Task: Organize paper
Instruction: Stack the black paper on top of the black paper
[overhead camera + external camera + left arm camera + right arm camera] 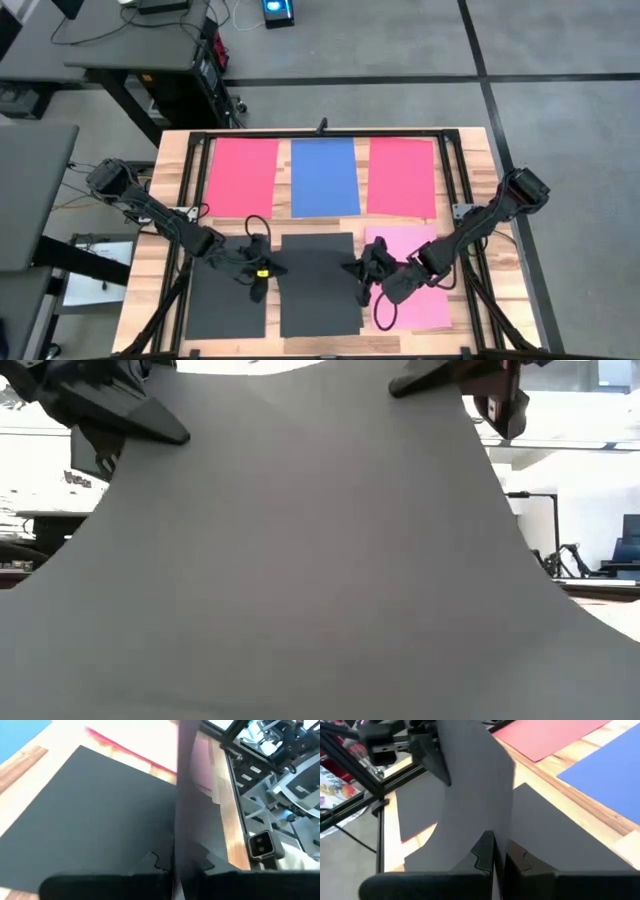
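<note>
Black fingers on both arms are clamped tight on one dark grey sheet: the left gripper pinches its left edge, the right gripper its right edge, so it's held up over the table's near middle. Around it lie another dark sheet, a pink sheet, and farther back two red sheets flanking a blue sheet on the wooden table.
</note>
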`<state>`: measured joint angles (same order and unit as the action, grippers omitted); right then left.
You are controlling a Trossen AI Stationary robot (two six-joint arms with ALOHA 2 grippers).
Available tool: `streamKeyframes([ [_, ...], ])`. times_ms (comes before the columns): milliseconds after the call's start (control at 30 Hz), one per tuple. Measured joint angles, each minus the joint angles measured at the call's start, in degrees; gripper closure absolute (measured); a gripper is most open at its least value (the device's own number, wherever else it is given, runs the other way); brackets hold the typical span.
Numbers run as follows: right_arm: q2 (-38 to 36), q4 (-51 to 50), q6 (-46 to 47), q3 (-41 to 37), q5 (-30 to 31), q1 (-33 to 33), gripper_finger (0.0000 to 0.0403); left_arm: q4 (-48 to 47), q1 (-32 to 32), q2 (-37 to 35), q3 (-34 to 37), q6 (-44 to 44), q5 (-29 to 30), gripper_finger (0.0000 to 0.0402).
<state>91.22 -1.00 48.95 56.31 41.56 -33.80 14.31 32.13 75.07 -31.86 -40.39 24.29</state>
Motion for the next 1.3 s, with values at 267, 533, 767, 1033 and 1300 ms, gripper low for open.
streamKeyframes([
  [267, 4.14, -2.98, 3.75, 0.02, -0.96, 0.57, 0.0403, -3.16, -1.02, 0.02, 0.28, -0.48, 0.18, 0.0402],
  [533, 9.35, -1.08, 3.73, 0.02, -2.54, 2.52, 0.0403, -3.45, -1.02, 0.02, 0.31, -0.86, 0.26, 0.0402],
  [767, 6.74, -1.78, 1.54, 0.56, -2.62, 2.86, 0.0403, -4.55, -1.02, 0.02, 0.31, -0.99, 0.30, 0.0402],
  [1033, 4.50, -2.58, -0.80, 0.96, -2.93, 3.21, 0.0403, -4.58, -0.92, 0.02, 0.31, -1.02, 0.29, 0.0402],
  [1300, 4.61, -5.52, -0.11, 0.96, -4.37, 4.39, 0.0403, -4.56, 0.19, 0.02, 0.31, -1.37, 1.58, 0.0402],
])
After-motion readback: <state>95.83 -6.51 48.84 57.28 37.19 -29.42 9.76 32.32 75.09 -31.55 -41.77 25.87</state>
